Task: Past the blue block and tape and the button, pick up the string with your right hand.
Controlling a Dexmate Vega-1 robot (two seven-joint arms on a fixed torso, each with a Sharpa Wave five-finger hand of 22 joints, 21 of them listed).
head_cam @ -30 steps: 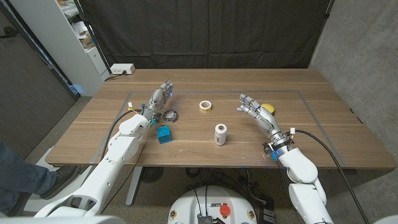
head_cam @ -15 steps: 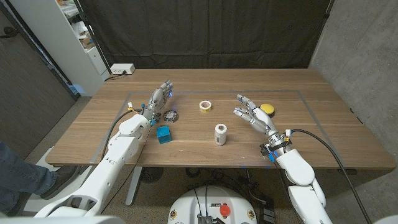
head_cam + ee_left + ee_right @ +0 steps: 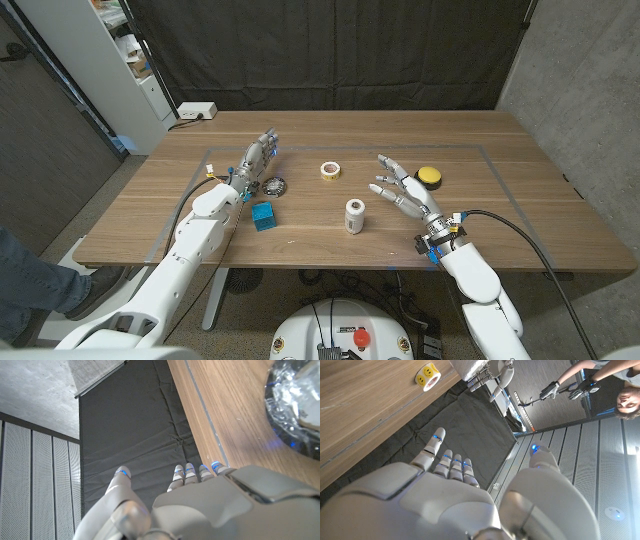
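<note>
String [image 3: 354,216] stands apart from right robot hand [image 3: 403,189], fingers spread, seemingly raised.

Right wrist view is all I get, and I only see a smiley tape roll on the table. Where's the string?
Observer: In the head view, the spool of string stands upright on the table, nearer the robot than the tape roll.
Operator: Is my hand touching it?
Observer: No. The right hand is apart from it, off to the spool's right, with its fingers spread and holding nothing.
Operator: Where's the blue block?
Observer: The blue block sits to the left of the spool, close to the left hand.
</note>
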